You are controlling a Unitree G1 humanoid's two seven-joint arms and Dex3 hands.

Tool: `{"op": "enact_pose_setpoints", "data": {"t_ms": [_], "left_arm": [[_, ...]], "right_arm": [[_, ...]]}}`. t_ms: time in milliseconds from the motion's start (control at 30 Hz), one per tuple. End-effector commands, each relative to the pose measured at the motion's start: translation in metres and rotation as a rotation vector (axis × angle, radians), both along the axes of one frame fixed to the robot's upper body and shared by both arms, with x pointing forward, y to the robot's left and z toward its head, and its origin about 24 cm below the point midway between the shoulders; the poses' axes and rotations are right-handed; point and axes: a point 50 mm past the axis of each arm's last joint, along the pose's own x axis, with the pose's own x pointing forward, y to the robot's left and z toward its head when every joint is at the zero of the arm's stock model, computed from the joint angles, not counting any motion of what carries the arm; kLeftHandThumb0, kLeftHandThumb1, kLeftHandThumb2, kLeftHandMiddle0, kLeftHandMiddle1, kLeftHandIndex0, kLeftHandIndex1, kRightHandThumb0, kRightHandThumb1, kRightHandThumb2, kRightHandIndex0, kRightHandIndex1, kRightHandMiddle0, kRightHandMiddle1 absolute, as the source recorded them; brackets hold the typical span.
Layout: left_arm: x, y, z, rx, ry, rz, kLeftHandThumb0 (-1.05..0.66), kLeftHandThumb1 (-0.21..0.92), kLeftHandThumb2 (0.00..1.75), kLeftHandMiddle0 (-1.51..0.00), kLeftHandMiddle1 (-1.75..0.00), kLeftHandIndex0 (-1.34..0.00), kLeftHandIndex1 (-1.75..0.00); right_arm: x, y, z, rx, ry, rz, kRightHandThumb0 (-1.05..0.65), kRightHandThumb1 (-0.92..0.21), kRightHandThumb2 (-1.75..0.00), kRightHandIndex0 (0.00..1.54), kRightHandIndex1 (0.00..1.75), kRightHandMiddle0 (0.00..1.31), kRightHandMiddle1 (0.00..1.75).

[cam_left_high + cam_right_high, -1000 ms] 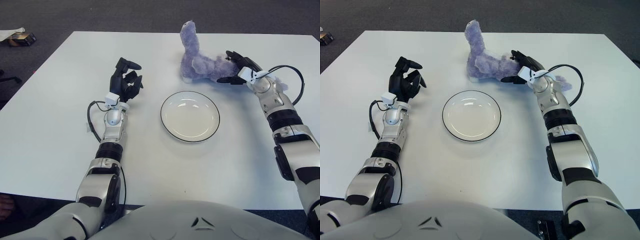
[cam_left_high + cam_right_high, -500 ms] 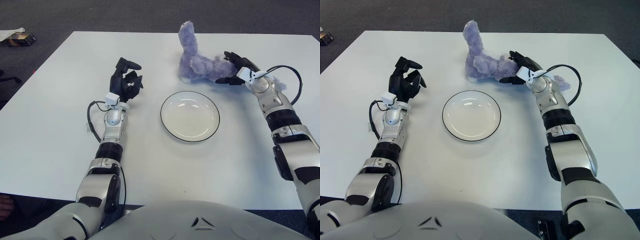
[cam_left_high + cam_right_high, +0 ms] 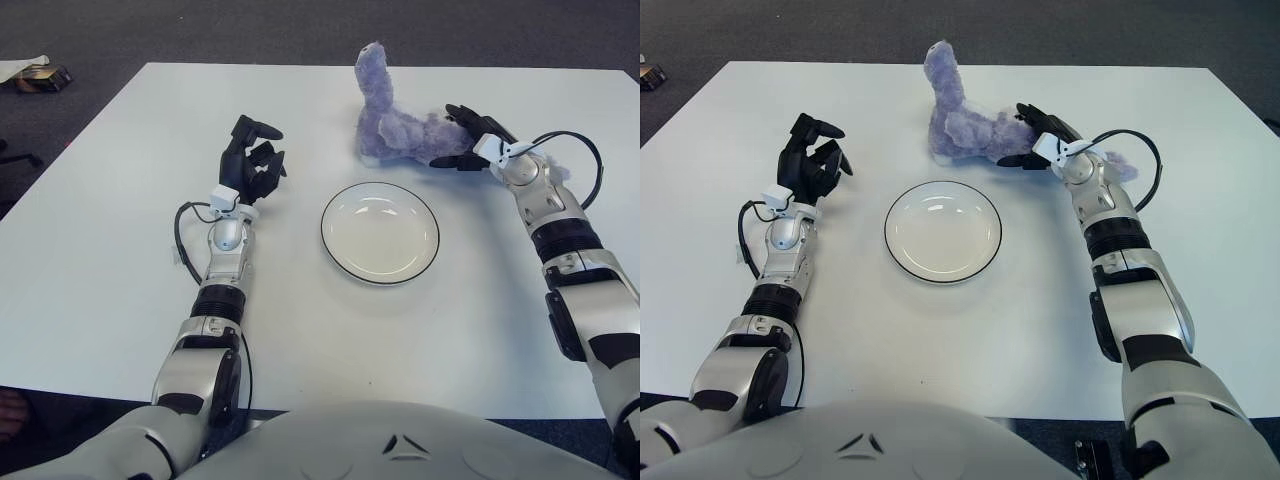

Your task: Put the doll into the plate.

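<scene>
A purple plush doll (image 3: pixel 395 125) lies on the white table beyond the plate, one limb sticking up. My right hand (image 3: pixel 470 135) is open at the doll's right side, black fingers spread around its body. A white plate with a dark rim (image 3: pixel 380 233) sits empty at the table's middle, just in front of the doll. My left hand (image 3: pixel 252 157) rests raised at the left of the plate, fingers loosely curled and holding nothing.
The white table (image 3: pixel 100 260) extends wide to the left and front. A small object (image 3: pixel 42 76) lies on the dark floor at the far left. Cables loop by both wrists.
My right hand has shifted the doll slightly left. The left hand has not moved.
</scene>
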Motion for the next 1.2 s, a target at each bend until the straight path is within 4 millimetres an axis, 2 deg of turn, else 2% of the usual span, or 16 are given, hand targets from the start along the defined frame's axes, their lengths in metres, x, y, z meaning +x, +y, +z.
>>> {"op": "enact_pose_setpoints", "data": {"t_ms": [0,133,167,200,233,267,300,333,367,467,567,700,833,933,1033,1167], "left_arm": [[-0.025,0.002,-0.051,-0.002,0.194,0.016,-0.36,0.92,0.31,-0.91,-1.75,-0.42,-1.52],[-0.025,0.002,-0.051,-0.002,0.194,0.016,-0.36,0.92,0.31,-0.91,-1.75,-0.42,-1.52],[-0.025,0.002,-0.051,-0.003,0.193,0.018,-0.36,0.92,0.31,-0.91,-1.75,-0.42,-1.52],[-0.025,0.003,-0.051,-0.004,0.192,0.019,-0.36,0.92,0.31,-0.91,-1.75,-0.42,-1.52],[-0.025,0.003,-0.050,-0.005,0.191,0.020,-0.36,0.92,0.31,-0.91,-1.75,-0.42,-1.52],[-0.025,0.003,-0.050,-0.005,0.191,0.021,-0.36,0.92,0.31,-0.91,-1.75,-0.42,-1.52],[-0.025,0.004,-0.050,-0.005,0.191,0.021,-0.36,0.92,0.31,-0.91,-1.75,-0.42,-1.52],[-0.025,0.004,-0.050,-0.005,0.190,0.021,-0.36,0.92,0.31,-0.91,-1.75,-0.42,-1.52],[-0.025,0.004,-0.050,-0.005,0.190,0.021,-0.36,0.92,0.31,-0.91,-1.75,-0.42,-1.52],[-0.025,0.004,-0.050,-0.005,0.189,0.021,-0.36,0.92,0.31,-0.91,-1.75,-0.43,-1.52],[-0.025,0.004,-0.050,-0.006,0.187,0.022,-0.36,0.92,0.31,-0.91,-1.75,-0.43,-1.51],[-0.025,0.004,-0.050,-0.006,0.186,0.022,-0.36,0.92,0.31,-0.91,-1.75,-0.43,-1.51],[-0.024,0.005,-0.050,-0.007,0.184,0.023,-0.36,0.92,0.30,-0.91,-1.75,-0.43,-1.51],[-0.024,0.005,-0.050,-0.007,0.183,0.023,-0.36,0.92,0.30,-0.91,-1.75,-0.43,-1.51],[-0.024,0.005,-0.050,-0.008,0.183,0.023,-0.36,0.92,0.30,-0.91,-1.75,-0.43,-1.51],[-0.024,0.005,-0.049,-0.008,0.181,0.022,-0.36,0.92,0.30,-0.91,-1.75,-0.43,-1.51]], "right_arm": [[-0.002,0.003,-0.011,-0.013,0.036,0.011,-0.66,-0.85,0.00,0.39,0.03,0.45,0.07],[-0.001,0.003,-0.011,-0.014,0.035,0.011,-0.66,-0.85,0.00,0.40,0.03,0.47,0.06],[-0.003,0.002,-0.018,-0.028,0.006,-0.025,-0.66,-0.85,0.00,0.40,0.02,0.47,0.06],[-0.004,0.002,-0.023,-0.039,-0.017,-0.051,-0.56,-0.88,-0.04,0.38,0.49,0.53,0.50],[-0.006,0.001,-0.029,-0.048,-0.047,-0.069,-0.52,-0.89,-0.05,0.36,0.68,0.55,0.66],[-0.007,0.000,-0.032,-0.053,-0.067,-0.079,-0.33,-0.89,-0.14,0.34,1.01,0.57,0.85],[-0.008,-0.001,-0.033,-0.056,-0.084,-0.080,-0.21,-0.89,-0.19,0.33,1.21,0.58,0.97],[-0.008,-0.001,-0.035,-0.058,-0.096,-0.081,-0.17,-0.86,-0.28,0.32,1.30,0.57,1.04],[-0.009,-0.002,-0.036,-0.062,-0.118,-0.081,-0.11,-0.79,-0.44,0.30,1.45,0.56,1.16],[-0.011,-0.004,-0.037,-0.067,-0.163,-0.080,-0.04,-0.66,-0.74,0.28,1.65,0.53,1.38],[-0.012,-0.005,-0.038,-0.090,-0.205,-0.088,-0.01,-0.57,-0.91,0.29,1.71,0.52,1.49],[-0.012,-0.006,-0.039,-0.104,-0.223,-0.098,0.00,-0.50,-1.05,0.32,1.74,0.51,1.60],[-0.012,-0.006,-0.040,-0.109,-0.240,-0.115,0.00,-0.41,-1.17,0.46,1.66,0.48,1.71],[-0.012,-0.006,-0.041,-0.087,-0.252,-0.136,0.00,-0.38,-1.22,0.53,1.67,0.43,1.73],[-0.012,-0.007,-0.041,-0.074,-0.258,-0.147,0.00,-0.27,-1.37,0.59,1.74,0.48,1.72],[-0.013,-0.006,-0.042,-0.013,-0.267,-0.196,0.00,-0.25,-1.39,0.62,1.75,0.51,1.69]]}}
